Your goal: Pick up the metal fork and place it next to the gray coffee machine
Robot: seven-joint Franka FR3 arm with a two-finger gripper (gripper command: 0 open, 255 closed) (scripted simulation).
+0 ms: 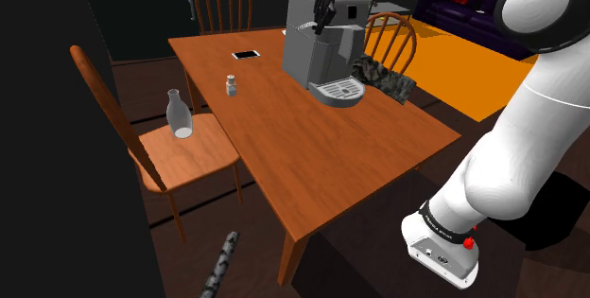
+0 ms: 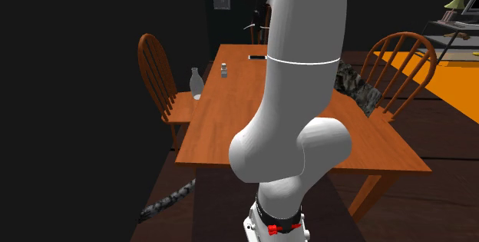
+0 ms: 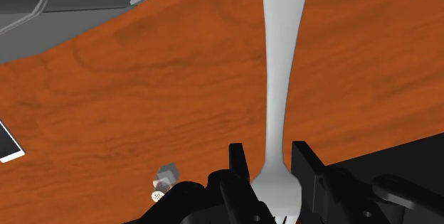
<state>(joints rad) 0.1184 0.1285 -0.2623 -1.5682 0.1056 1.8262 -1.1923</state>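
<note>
Above the tabletop by the coffee machine | tool clamped on pale fork | held high, likely to clear the machine before set-down

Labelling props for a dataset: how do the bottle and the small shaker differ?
The bottle is much taller than the shaker. The bottle stands on a chair seat, the shaker on the table. Both stand upright.
</note>
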